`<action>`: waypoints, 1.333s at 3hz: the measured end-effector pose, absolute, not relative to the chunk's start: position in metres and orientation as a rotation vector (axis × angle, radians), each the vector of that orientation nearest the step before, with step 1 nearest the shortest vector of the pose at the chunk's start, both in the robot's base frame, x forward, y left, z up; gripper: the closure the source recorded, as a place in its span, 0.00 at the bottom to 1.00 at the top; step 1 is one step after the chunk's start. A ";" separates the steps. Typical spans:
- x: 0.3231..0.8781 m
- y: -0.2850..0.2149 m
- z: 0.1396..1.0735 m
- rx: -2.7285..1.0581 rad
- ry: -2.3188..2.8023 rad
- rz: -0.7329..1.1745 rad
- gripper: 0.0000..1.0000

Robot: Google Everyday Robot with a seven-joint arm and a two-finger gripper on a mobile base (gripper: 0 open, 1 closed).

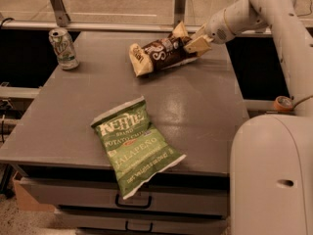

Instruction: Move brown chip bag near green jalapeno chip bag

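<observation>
The brown chip bag (159,53) lies at the far middle of the grey table (205,106), with its cream right end tipped up. My gripper (194,39) reaches in from the right and is shut on that right end. The green jalapeno chip bag (134,143) lies flat near the table's front edge, well apart from the brown bag, with its white bottom edge reaching over the front edge.
A green and white soda can (63,48) stands at the far left corner. My arm (274,13) runs along the table's right side, and the robot's white body (271,175) fills the near right. Drawers (132,199) sit under the front edge.
</observation>
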State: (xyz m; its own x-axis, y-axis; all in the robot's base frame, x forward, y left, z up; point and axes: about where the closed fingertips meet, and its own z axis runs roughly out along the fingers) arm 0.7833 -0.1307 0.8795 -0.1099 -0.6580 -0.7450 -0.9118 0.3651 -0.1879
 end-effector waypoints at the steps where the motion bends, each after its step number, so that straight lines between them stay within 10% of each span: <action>1: 0.784 -0.137 0.916 -1.367 1.774 0.302 1.00; 4: 0.724 -0.117 0.946 -1.318 1.756 0.399 1.00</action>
State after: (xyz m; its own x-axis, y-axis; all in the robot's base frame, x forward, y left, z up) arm 0.7236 -0.1171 0.9465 -0.0508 -0.6087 -0.7918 -0.8910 0.3858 -0.2394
